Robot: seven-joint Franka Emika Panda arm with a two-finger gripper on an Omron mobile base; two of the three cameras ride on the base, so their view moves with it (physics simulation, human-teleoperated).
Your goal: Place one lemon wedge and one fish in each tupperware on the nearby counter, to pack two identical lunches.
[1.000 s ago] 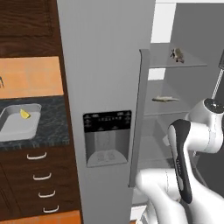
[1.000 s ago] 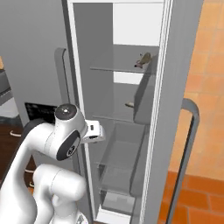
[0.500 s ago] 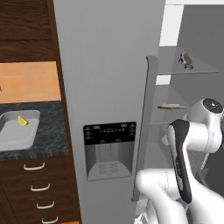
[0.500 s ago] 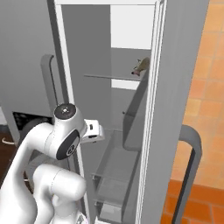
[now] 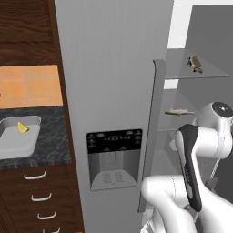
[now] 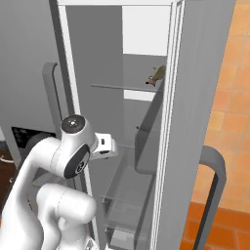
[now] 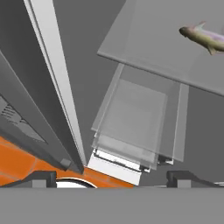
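Observation:
A clear tupperware (image 5: pixel 16 139) sits on the black speckled counter (image 5: pixel 52 148) at the left, with a yellow lemon wedge (image 5: pixel 22 128) inside it. The fridge's right side stands open. One fish (image 5: pixel 195 63) (image 6: pixel 156 75) lies on the upper glass shelf. A second fish (image 5: pixel 179 111) lies on the shelf below. In the hand view a fish (image 7: pixel 203 37) rests on a glass shelf at the upper right. My gripper (image 7: pixel 111 179) is open with nothing between its fingertips (image 7: pixel 41 177), well short of that fish. My arm is folded in front of the fridge opening.
The closed left fridge door (image 5: pixel 113 104) with its dispenser panel (image 5: pixel 113 157) and long handle (image 5: pixel 152 136) stands between the counter and the shelves. The open right door (image 6: pixel 195 122) flanks the compartment. Dark drawers (image 5: pixel 36 195) sit under the counter. Clear bins (image 7: pixel 135 127) lie low in the fridge.
Both base views have shifted and the fridge looks larger, so the base has driven. My arm has kept much the same pose.

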